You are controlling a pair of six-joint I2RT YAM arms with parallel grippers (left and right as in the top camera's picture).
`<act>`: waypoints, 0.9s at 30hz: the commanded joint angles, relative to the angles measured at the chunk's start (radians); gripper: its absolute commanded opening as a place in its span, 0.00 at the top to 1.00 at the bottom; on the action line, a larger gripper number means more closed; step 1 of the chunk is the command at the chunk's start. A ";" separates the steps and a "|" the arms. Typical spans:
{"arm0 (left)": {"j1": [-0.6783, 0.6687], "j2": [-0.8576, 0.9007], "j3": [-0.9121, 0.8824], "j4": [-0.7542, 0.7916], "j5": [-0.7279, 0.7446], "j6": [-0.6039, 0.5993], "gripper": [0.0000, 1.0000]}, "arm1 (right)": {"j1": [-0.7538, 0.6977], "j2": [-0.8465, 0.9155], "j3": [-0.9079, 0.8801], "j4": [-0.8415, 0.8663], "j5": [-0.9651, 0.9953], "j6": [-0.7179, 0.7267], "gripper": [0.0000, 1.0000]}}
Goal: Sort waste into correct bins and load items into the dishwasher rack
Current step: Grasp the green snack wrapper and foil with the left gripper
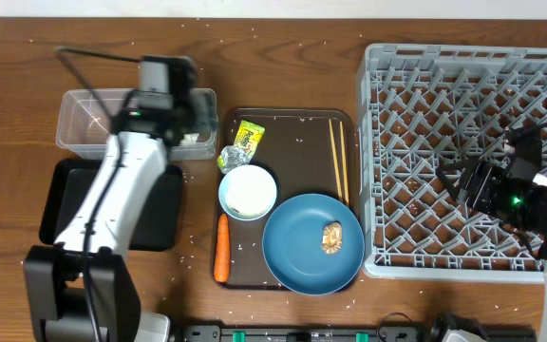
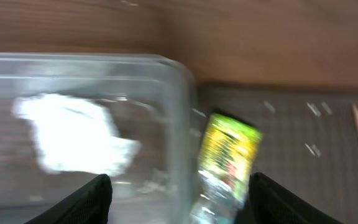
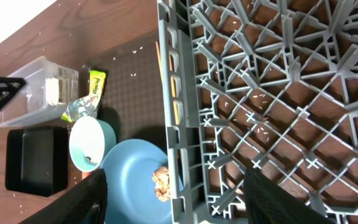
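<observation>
My left gripper point(image 2: 182, 194) hangs open above the right end of the clear tub point(image 1: 88, 121); a crumpled white wrapper point(image 2: 73, 135) lies loose inside the tub. Just right of the tub, the yellow-green packet point(image 2: 230, 152) lies on the brown serving tray point(image 1: 297, 128). That tray also carries the pale-blue bowl point(image 1: 248, 191), the carrot point(image 1: 221, 249), the wooden chopsticks point(image 1: 337, 160) and the blue plate point(image 1: 297, 252) with a brown food lump point(image 1: 331, 237). My right gripper point(image 3: 176, 190) is open and empty over the grey dishwasher rack point(image 1: 473, 95), near its left wall.
The black tray point(image 1: 155, 223) lies in front of the clear tub, partly under my left arm. White rice grains are scattered over the wooden table point(image 1: 283, 57) and the rack floor. The rack fills the right side of the table.
</observation>
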 commanded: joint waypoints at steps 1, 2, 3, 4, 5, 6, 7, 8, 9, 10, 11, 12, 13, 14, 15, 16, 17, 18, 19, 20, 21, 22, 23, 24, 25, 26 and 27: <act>-0.106 0.027 0.006 -0.021 -0.054 0.106 0.29 | 0.017 0.001 0.000 0.002 -0.001 0.012 0.37; -0.136 0.042 0.006 -0.023 -0.093 0.106 0.29 | 0.017 0.001 0.000 0.002 -0.001 0.012 0.37; -0.158 0.055 0.006 -0.022 -0.116 0.106 0.29 | 0.017 0.001 0.000 0.001 -0.001 0.012 0.37; -0.180 0.069 0.006 -0.018 -0.137 0.107 0.28 | 0.017 0.001 0.000 0.001 -0.001 0.012 0.37; -0.201 0.084 0.006 -0.015 -0.151 0.112 0.28 | 0.017 0.001 0.000 0.001 -0.001 0.012 0.37; -0.219 0.098 0.006 -0.015 -0.167 0.113 0.28 | 0.017 0.001 0.000 0.001 -0.001 0.012 0.37; -0.232 0.110 0.006 -0.016 -0.185 0.113 0.28 | 0.017 0.001 0.000 0.001 -0.001 0.012 0.37; -0.244 0.122 0.006 -0.020 -0.210 0.107 0.28 | 0.017 0.001 0.000 0.001 -0.001 0.012 0.37; -0.252 0.132 0.006 -0.024 -0.237 0.091 0.28 | 0.017 0.001 0.000 0.001 -0.001 0.012 0.37; -0.256 0.141 0.006 -0.031 -0.265 0.064 0.28 | 0.017 0.001 0.000 0.001 -0.002 0.013 0.37; -0.258 0.149 0.006 -0.035 -0.282 0.044 0.28 | 0.017 0.001 0.000 0.000 -0.001 0.016 0.37; -0.257 0.158 0.006 -0.039 -0.295 0.032 0.28 | 0.017 0.001 0.000 0.001 -0.001 0.016 0.37; -0.256 0.164 0.006 -0.042 -0.302 0.033 0.28 | 0.017 0.001 0.000 0.001 -0.001 0.016 0.37; -0.254 0.171 0.006 -0.045 -0.311 0.033 0.28 | 0.017 0.001 0.000 0.001 -0.001 0.016 0.37; -0.252 0.178 0.006 -0.049 -0.319 0.033 0.28 | 0.017 0.001 0.000 0.001 -0.001 0.016 0.37; -0.252 0.183 0.006 -0.051 -0.322 0.033 0.28 | 0.017 0.001 0.000 0.001 -0.001 0.016 0.37; -0.250 0.186 0.006 -0.053 -0.322 0.033 0.28 | 0.017 0.001 0.000 0.001 -0.001 0.016 0.37; -0.250 0.190 0.006 -0.058 -0.321 0.032 0.28 | 0.017 0.001 0.000 0.001 -0.001 0.016 0.37; -0.250 0.190 0.006 -0.064 -0.321 0.032 0.28 | 0.017 0.001 0.000 0.001 -0.001 0.016 0.37; -0.250 0.191 0.006 -0.072 -0.321 0.032 0.28 | 0.017 0.001 0.000 0.001 -0.001 0.016 0.37; -0.250 0.191 0.006 -0.082 -0.321 0.030 0.28 | 0.017 0.001 0.000 0.001 -0.001 0.016 0.37; -0.250 0.191 0.006 -0.090 -0.321 0.030 0.28 | 0.017 0.001 0.000 0.001 -0.001 0.016 0.37; -0.250 0.191 0.006 -0.099 -0.322 0.030 0.28 | 0.017 0.001 0.000 0.001 -0.001 0.016 0.36; -0.250 0.192 0.004 -0.108 -0.323 0.030 0.28 | 0.017 0.001 0.000 0.001 -0.001 0.016 0.37; -0.250 0.192 -0.001 -0.113 -0.324 0.030 0.28 | 0.017 0.001 0.000 0.001 -0.001 0.016 0.37; -0.250 0.192 -0.007 -0.113 -0.324 0.030 0.28 | 0.017 0.001 0.000 0.001 -0.001 0.016 0.37; -0.250 0.194 -0.013 -0.110 -0.324 0.030 0.28 | 0.017 0.001 0.000 0.001 -0.001 0.016 0.37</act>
